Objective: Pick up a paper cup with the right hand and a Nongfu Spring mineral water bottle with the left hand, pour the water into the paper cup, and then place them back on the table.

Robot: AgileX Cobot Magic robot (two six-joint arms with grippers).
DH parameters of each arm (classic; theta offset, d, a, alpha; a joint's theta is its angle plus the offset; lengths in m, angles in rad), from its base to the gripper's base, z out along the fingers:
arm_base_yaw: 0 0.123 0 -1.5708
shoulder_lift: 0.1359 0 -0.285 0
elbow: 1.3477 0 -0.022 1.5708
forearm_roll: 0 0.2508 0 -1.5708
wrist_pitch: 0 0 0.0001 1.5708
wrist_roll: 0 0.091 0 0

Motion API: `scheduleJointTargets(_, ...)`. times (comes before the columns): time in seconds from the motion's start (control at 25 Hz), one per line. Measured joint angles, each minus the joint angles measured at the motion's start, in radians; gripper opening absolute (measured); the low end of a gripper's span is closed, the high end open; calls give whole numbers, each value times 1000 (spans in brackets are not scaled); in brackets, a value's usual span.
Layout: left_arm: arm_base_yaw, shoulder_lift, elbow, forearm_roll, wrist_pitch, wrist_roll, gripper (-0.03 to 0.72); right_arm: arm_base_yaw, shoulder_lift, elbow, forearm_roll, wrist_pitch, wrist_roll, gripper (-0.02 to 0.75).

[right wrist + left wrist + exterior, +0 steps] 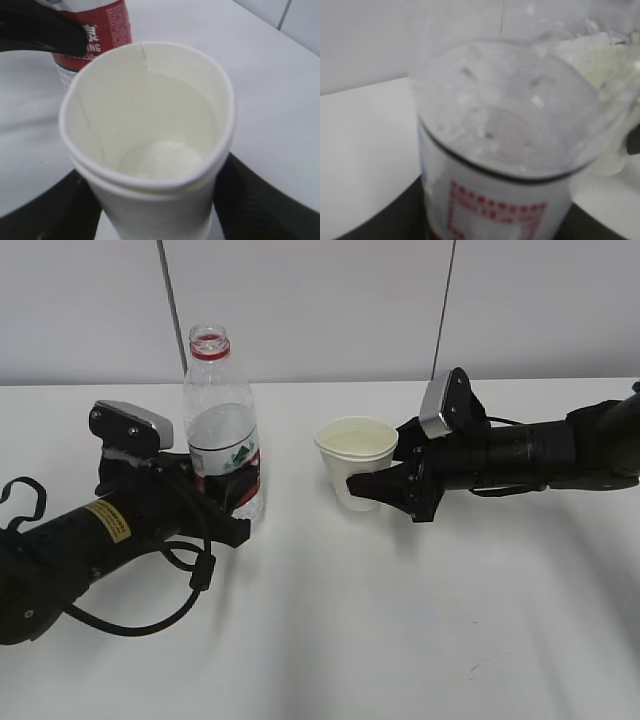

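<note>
Both things are being held upright just above the bench (330,640), and each is sitting between the jaws of a claw. The left claw (225,495) is gripping the water bottle (221,430) low on its body, at the red-and-white label; the bottle is uncapped, with its base still off the bench. The right claw (372,485) is closing around the lower half of the paper cup (356,460), its black fingers (250,200) showing on both sides of the cup wall in the right wrist view.

As for progress, the cup is holding pale liquid part way up, visible in the right wrist view, and the bottle is looking only partly full. Judging from that, the pour seems to be done and both things are on their way back down, well apart from each other. What seems to be left is setting both things down, letting go and drawing the arms away.

The bench is plain white and flat with a few faint scuffs. Behind it, a pale grey panelled wall (320,300) is running across, split by thin dark seams.
</note>
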Motion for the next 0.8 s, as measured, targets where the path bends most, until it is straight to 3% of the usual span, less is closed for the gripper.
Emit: scheduleJointTargets(0.8, 0, 90, 0, 31, -35, -27, 323, -10, 79, 0, 12, -28, -54, 478)
